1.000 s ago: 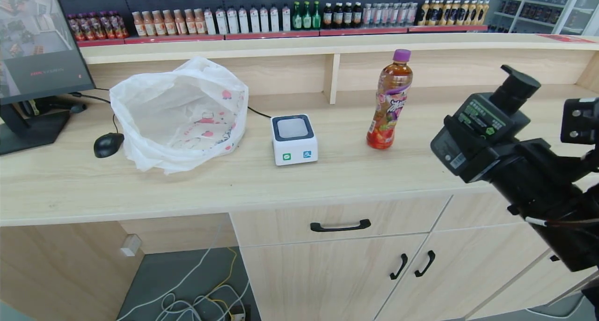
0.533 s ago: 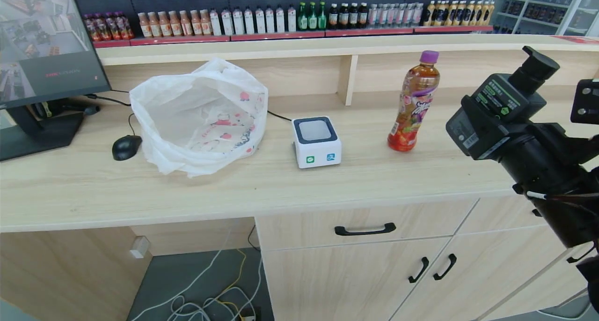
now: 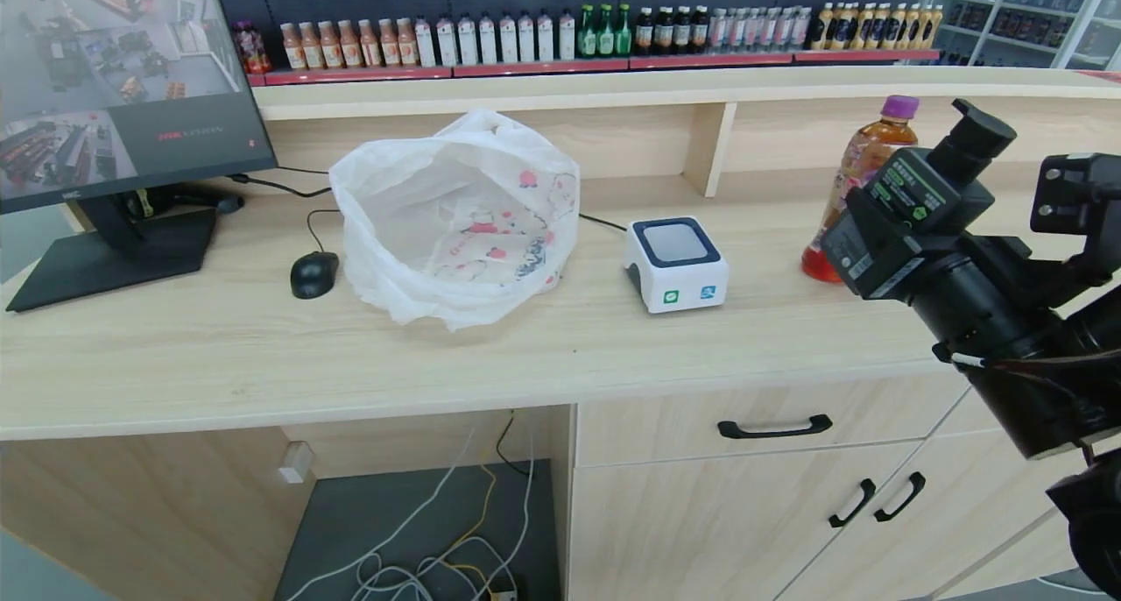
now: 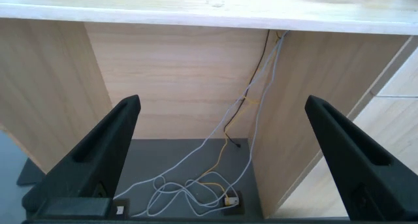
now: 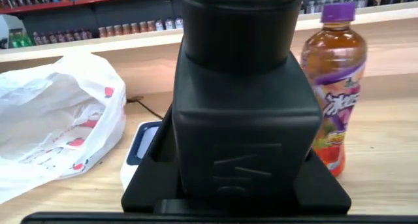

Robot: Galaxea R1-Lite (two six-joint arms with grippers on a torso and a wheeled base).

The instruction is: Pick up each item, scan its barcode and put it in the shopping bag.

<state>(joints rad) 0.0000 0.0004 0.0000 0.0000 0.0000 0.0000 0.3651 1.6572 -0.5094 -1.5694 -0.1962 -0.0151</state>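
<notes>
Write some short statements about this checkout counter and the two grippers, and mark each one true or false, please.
1. The right gripper holds a black bottle. True.
2. The bag lies folded flat. False: the shopping bag stands open on the counter.
3. The scanner stands between the shopping bag and the tea bottle. True.
4. The tea bottle has a green cap. False: its cap is purple.
5. The left gripper is open and holds nothing. True.
6. A computer mouse lies inside the bag. False: the mouse lies on the counter beside the bag.
</notes>
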